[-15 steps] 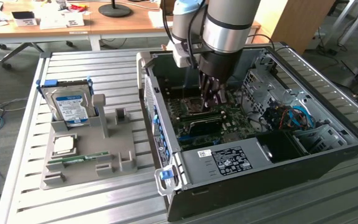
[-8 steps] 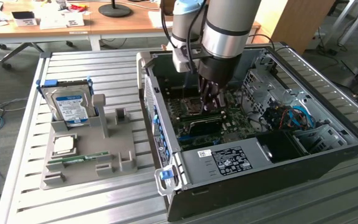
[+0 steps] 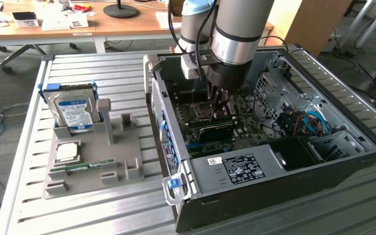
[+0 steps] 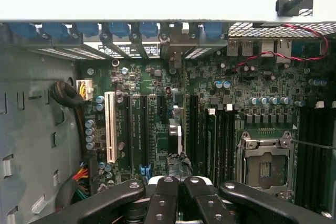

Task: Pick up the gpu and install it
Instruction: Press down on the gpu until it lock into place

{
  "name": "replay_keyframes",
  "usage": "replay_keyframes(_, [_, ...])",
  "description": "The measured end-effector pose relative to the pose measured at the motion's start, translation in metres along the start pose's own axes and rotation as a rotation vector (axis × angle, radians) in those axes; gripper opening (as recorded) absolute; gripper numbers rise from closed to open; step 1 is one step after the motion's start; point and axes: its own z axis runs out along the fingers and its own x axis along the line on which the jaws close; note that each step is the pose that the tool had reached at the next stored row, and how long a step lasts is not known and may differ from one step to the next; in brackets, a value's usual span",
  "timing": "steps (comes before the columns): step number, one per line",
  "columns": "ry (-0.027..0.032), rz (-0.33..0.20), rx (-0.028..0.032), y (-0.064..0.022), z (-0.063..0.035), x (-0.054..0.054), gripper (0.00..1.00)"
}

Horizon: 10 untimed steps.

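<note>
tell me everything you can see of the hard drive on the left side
The hard drive is a silver metal box with a blue and white label on the face turned to the camera. Blue plastic shows at its top corners. It stands upright on its short end, leaning back slightly, in a slot at the far end of the grey holder. The holder lies on the slatted metal table, at the exterior view's left of the open computer case.

green motherboard (image 4: 157, 108), black fingers (image 4: 168, 198)
</note>
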Motion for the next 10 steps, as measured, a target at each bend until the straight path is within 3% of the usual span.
replay_keyframes(10, [0.0,0.0,0.0,0.0001,0.0004,-0.0045,0.11])
